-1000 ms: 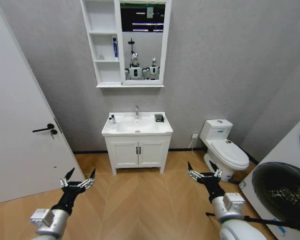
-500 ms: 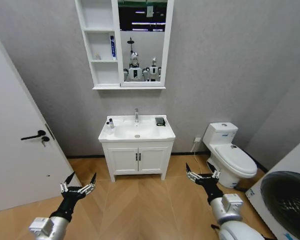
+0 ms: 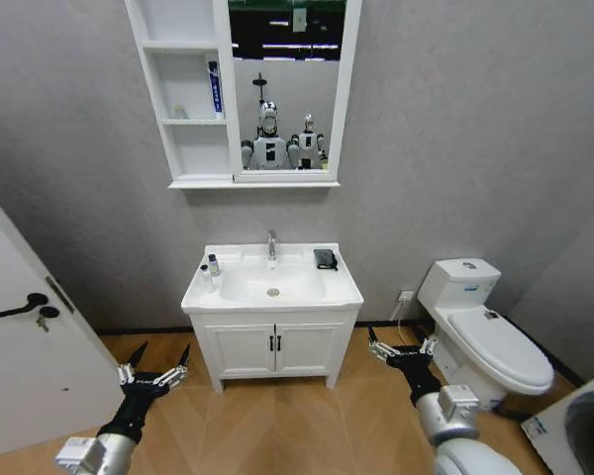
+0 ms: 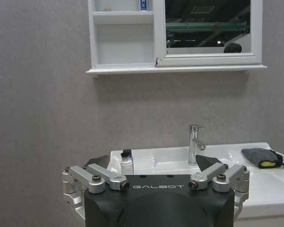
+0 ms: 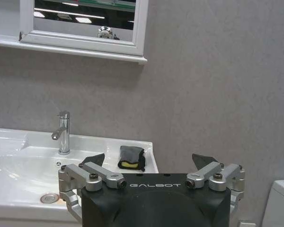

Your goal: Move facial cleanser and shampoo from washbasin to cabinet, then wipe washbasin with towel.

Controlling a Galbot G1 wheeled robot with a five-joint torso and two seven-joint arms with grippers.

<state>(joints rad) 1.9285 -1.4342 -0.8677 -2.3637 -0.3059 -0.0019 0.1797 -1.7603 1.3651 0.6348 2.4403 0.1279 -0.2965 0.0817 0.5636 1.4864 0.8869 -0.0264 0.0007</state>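
The white washbasin (image 3: 348, 293) stands ahead against the grey wall, with a chrome faucet (image 3: 271, 243). On its left rim are two small bottles: one with a dark cap (image 3: 214, 264) (image 4: 127, 162) and a white one (image 3: 204, 278). I cannot tell which is the facial cleanser and which the shampoo. The dark towel (image 3: 325, 259) (image 5: 131, 157) (image 4: 261, 157) lies bunched on the right rim. The cabinet (image 3: 183, 148) (image 4: 125, 45) hangs above left, with a blue tube (image 3: 215, 89) in its middle cubby. My left gripper (image 3: 158, 368) (image 4: 153, 163) and right gripper (image 3: 401, 346) (image 5: 146, 160) are open, low, well short of the basin.
A white-framed mirror (image 3: 289, 84) joins the cabinet. Below the basin is a two-door vanity (image 3: 274, 348). A toilet (image 3: 490, 332) stands to the right, a door (image 3: 20, 356) to the left, and a washing machine (image 3: 574, 435) at the near right. Wood floor lies between me and the vanity.
The whole view has shifted: the camera has come closer to the washbasin, which now looks larger and lower. Both grippers stay open and held as before.
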